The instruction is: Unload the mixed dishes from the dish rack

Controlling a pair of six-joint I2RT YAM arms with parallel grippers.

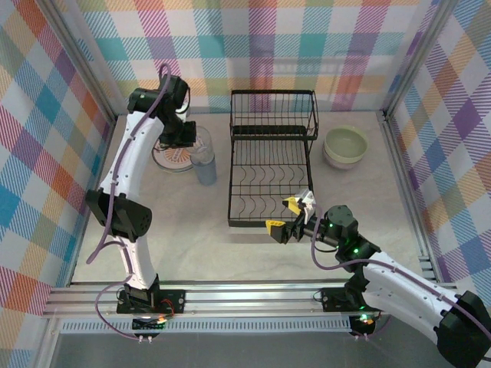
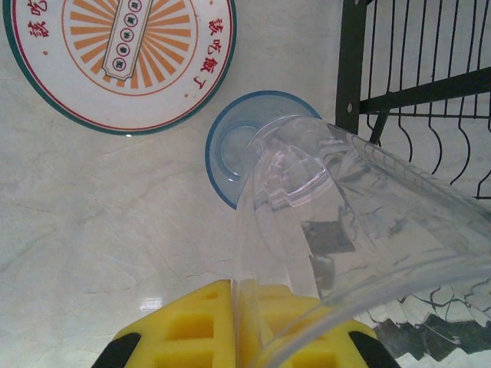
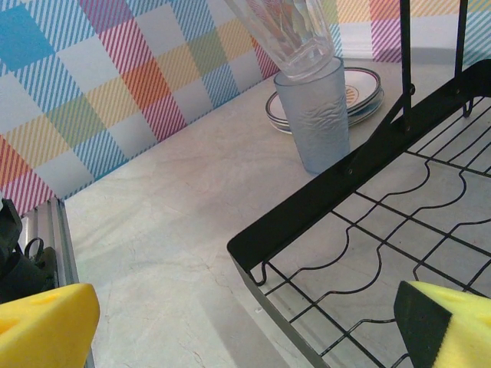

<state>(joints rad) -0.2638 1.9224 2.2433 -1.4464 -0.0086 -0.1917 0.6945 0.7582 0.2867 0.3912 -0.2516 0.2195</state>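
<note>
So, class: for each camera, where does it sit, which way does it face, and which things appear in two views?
Top external: high behind the robot, looking down at the table; left tool and right tool show.
Left wrist: on the left arm, facing down onto the clear tumbler gripped above the bluish tumbler; yellow fingers show.
Right wrist: low, facing left across the dish rack toward the checked wall; open yellow fingers show.
Shared: both wrist views catch the two tumblers, plates and rack.

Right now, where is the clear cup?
Top view, left: the left gripper holds the clear cup over the blue tumbler, between the plates and the dish rack.
</note>
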